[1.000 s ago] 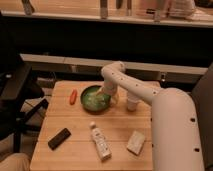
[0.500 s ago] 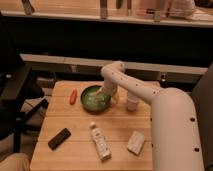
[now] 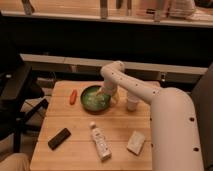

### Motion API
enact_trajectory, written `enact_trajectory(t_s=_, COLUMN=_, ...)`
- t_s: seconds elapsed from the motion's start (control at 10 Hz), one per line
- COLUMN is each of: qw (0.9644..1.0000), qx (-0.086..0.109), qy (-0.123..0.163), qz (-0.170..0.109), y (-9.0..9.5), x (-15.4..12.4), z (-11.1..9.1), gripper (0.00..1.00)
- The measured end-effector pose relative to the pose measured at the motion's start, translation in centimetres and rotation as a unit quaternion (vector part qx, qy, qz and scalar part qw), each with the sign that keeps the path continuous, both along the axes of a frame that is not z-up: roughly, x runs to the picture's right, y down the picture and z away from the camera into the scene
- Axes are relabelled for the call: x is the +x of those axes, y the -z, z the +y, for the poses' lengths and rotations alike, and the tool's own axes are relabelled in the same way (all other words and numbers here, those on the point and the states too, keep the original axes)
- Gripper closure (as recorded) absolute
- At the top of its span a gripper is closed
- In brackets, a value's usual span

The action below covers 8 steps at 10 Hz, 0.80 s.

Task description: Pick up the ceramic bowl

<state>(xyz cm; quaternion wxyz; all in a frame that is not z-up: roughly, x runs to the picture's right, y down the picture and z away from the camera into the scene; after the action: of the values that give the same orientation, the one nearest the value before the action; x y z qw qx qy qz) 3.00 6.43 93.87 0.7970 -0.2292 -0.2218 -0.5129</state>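
The ceramic bowl (image 3: 93, 99) is a round shallow green bowl with a dark rim, standing on the wooden table (image 3: 120, 127) toward its back middle. My white arm reaches from the right and bends down over the bowl's right side. The gripper (image 3: 104, 95) is at the bowl's right rim, partly over the inside. A small white cup (image 3: 132, 103) stands just right of the bowl.
An orange-red object (image 3: 73, 96) lies left of the bowl. A black bar (image 3: 59, 138), a white bottle (image 3: 100, 141) and a pale block (image 3: 135, 142) lie on the front half of the table. A dark chair (image 3: 17, 95) stands to the left.
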Motion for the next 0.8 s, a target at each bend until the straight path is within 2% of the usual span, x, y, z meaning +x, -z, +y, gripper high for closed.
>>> enact_trajectory(t_s=0.8, qw=1.0, qx=0.0, qy=0.006, qz=0.001, y=-0.05, x=-0.05, z=0.07, gripper=0.2)
